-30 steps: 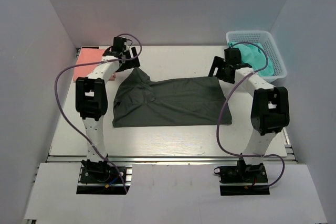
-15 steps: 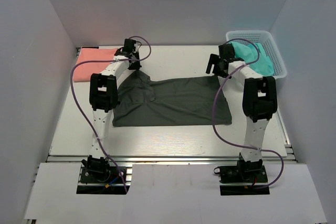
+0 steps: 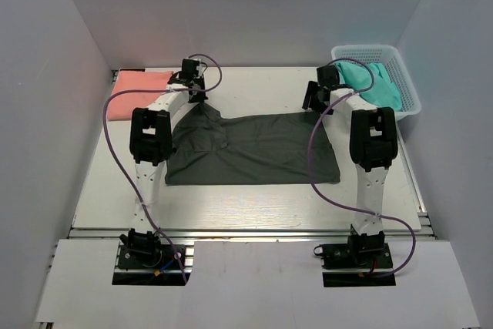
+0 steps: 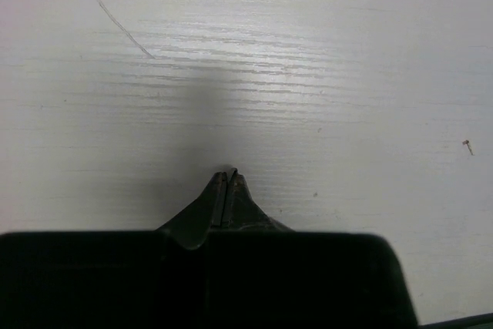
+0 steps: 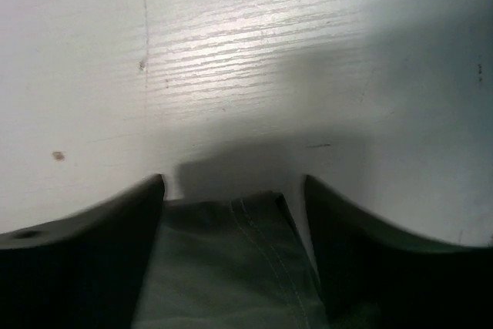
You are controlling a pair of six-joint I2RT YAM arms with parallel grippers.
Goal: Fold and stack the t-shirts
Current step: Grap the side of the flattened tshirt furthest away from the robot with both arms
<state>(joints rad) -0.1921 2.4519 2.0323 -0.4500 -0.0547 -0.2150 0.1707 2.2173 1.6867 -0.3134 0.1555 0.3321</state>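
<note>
The left gripper (image 4: pixel 228 182) is pinched fully together. A thin dark sliver caught between its tips looks like the edge of the dark grey shirt (image 3: pixel 254 148). From above, the shirt's far left corner is drawn into a small peak right at that gripper.

The right gripper (image 5: pixel 233 190) stands wide and holds nothing. Its two fingers (image 5: pixel 108 256) straddle the shirt's far right corner, and the stitched hem lies between them, reaching only just short of the tips.

From both sets of fingertips the shirt spreads back toward the arm bases, flat on the table (image 3: pixel 254 198). Its long axis runs left to right, and each arm is at its own far corner. The coming move likely turns on that right corner: it sits nearer the right-hand finger in the gap but shallow, so a closing bite may catch only the hem.

Further out, a folded pink shirt (image 3: pixel 139 92) lies at the table's far left, apart from the grey one. The teal shirts (image 3: pixel 370 82) are heaped in the basket (image 3: pixel 408 86) at the far right, near the right arm's wrist.

The left gripper's own body blocks the lower part of its wrist view, so how much cloth it holds cannot be told. The right wrist view is dim and soft, and I cannot tell whether the fingers touch the table. From above, the wrists cover both sets of tips.
</note>
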